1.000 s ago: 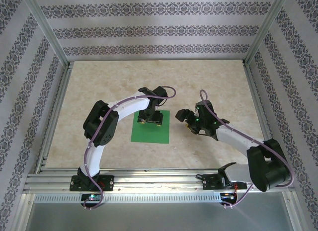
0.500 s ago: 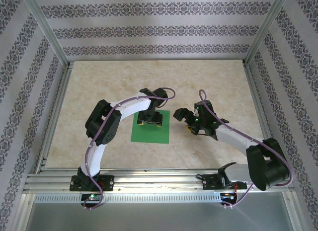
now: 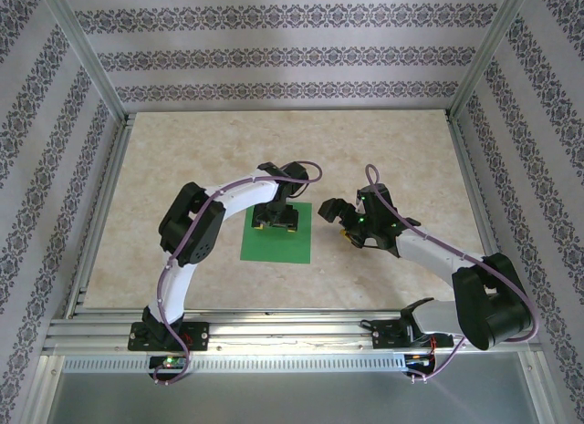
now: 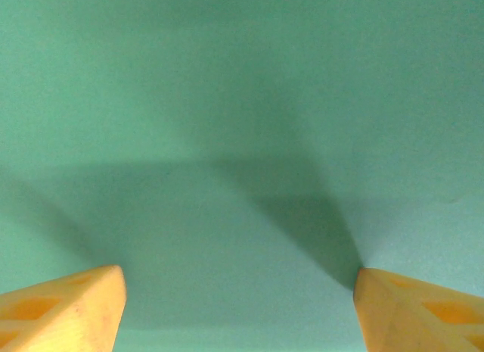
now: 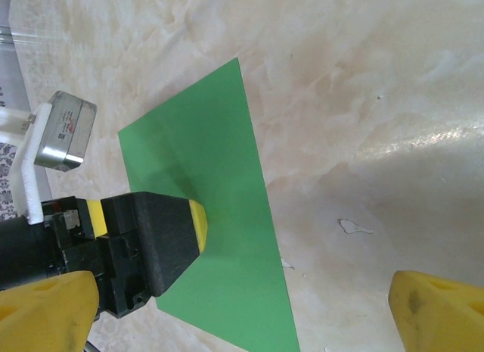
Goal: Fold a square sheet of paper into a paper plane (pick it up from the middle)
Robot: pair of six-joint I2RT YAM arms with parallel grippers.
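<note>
Top overhead; wrists close, downward; all share paper.

One square sheet of paper; two tools: left tool, right tool.

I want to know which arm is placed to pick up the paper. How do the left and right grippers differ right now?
The left gripper points straight down over the square sheet of paper, its fingertips at the paper's surface. The right gripper hangs beside the sheet's right edge, over bare table. The left gripper is upright, while the right gripper is angled toward the sheet. Both are open and neither holds anything.
</note>
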